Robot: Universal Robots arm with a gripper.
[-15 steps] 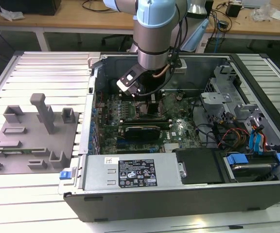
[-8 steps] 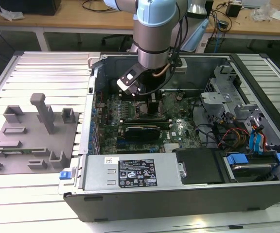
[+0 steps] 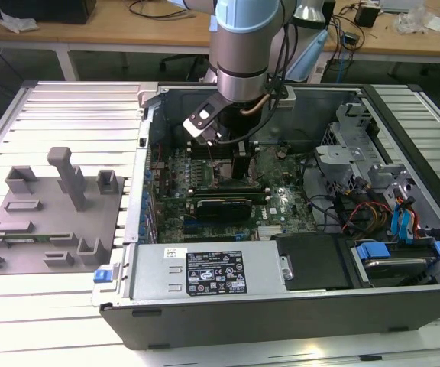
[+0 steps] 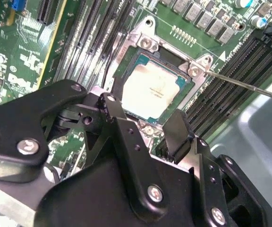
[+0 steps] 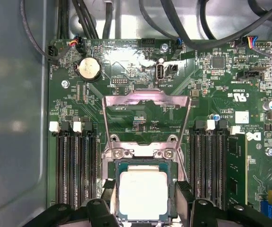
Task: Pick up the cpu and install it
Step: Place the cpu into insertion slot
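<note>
One arm reaches down into the open computer case, its wrist about the dial centre of the exterior view. The wrist stands in front of the stretch of motherboard beneath it, so from that side the work point is masked. Grey moulded tray lies outside the case toward 9 o'clock, on the exterior view's left, with blocks and posts standing on it; nothing on it is clear enough to name. In both wrist views the cpu, silvery top up, lies flat inside the socket, green border showing round the metal lid. Load plate stands hinged up off the socket, and memory slots run along either side of it. Gripper hangs just over the chip with its hold released: the two black fingers stand spread, one beyond each opposite edge of the cpu, with board showing between pad and lid. Cannot tell whether the fingertips touch the socket frame. In the first wrist view the black gripper body cuts off the chip's near edge. In the second wrist view the fingers cover one corner of it. Full seating of the cpu on its contacts cannot be judged.
</note>
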